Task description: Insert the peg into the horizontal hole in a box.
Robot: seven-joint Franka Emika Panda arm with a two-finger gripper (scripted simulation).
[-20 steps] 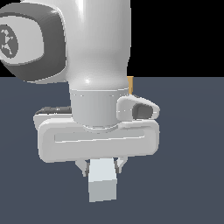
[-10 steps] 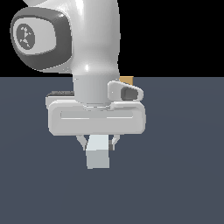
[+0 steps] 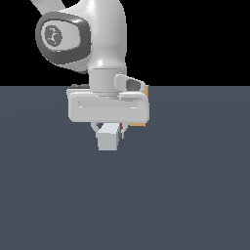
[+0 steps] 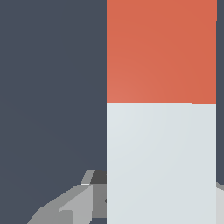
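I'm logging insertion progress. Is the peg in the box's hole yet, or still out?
Out. The peg is clamped in the claw, its pale end facing the exterior camera. The tan box peeks out behind the arm; its hole is hidden.

The Panda arm point(image 3: 100, 44) is reaching down, its wrist vertical, the gripper point(image 3: 109, 131) pointing to 6 o'clock. The two fingers point(image 3: 93, 127) are closing on the peg point(image 3: 108, 137) and holding it above the floor.

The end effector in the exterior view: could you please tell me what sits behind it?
Behind the end effector, a tan box shows only as an edge sliver; its hole is covered. The peg sits between the fingers.
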